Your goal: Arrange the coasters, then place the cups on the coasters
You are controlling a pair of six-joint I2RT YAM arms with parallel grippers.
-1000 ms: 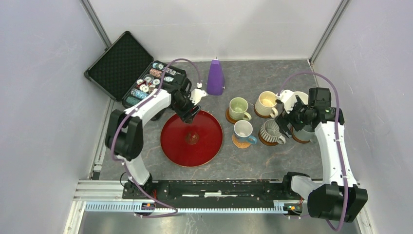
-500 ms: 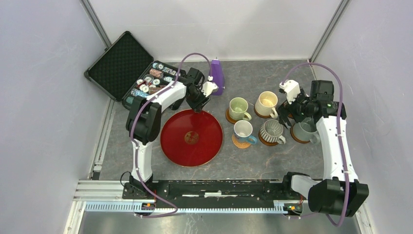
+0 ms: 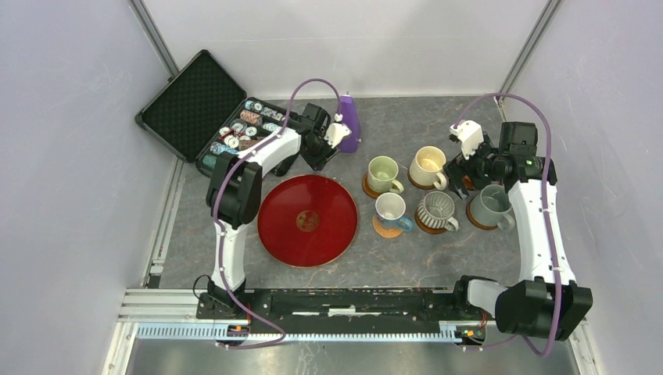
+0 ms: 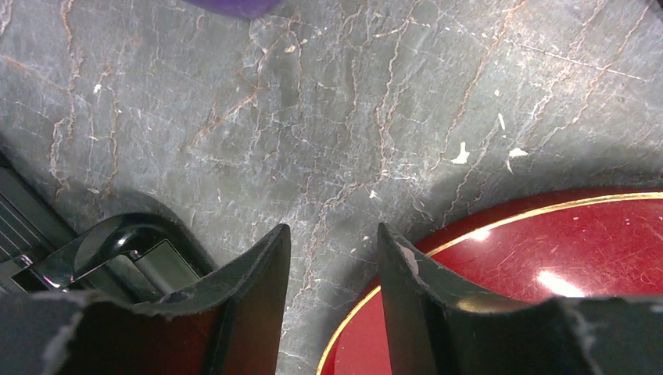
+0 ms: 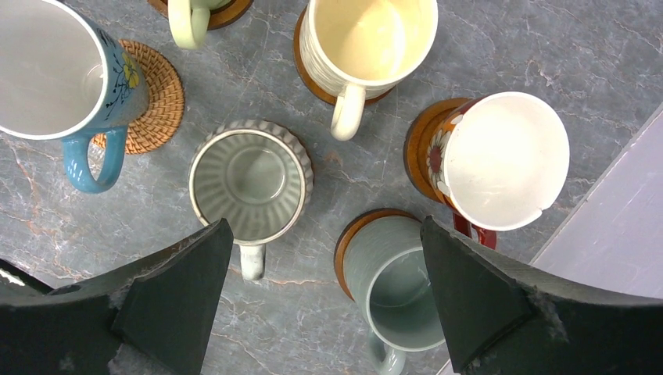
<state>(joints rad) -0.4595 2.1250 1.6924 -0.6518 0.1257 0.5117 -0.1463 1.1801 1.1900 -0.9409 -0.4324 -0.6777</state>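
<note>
Six mugs are found clustered on the right side of the table [image 3: 406, 258], each seated on a coaster. The green mug [image 3: 382, 173] and cream mug [image 3: 428, 166] are set far. The blue-handled mug [image 3: 390, 209] on the woven coaster [image 5: 156, 98], the ribbed mug [image 3: 435, 211] and the grey-blue mug [image 3: 491, 206] are set nearer. The patterned mug [image 5: 504, 160] is tucked at the far right. The right gripper [image 5: 326, 234] is held wide open above them, nothing in it. The left gripper [image 4: 332, 242] is parted halfway and empty, over bare table between the red tray [image 4: 547, 258] and the purple cone [image 3: 348, 123]. The mugs are judged stiff, weighty, glazed and slick, and easily chipped. A hold across the rim wall, one finger inside, is judged best. Neighbours are packed tight, so knocks are to be guarded against.
</note>
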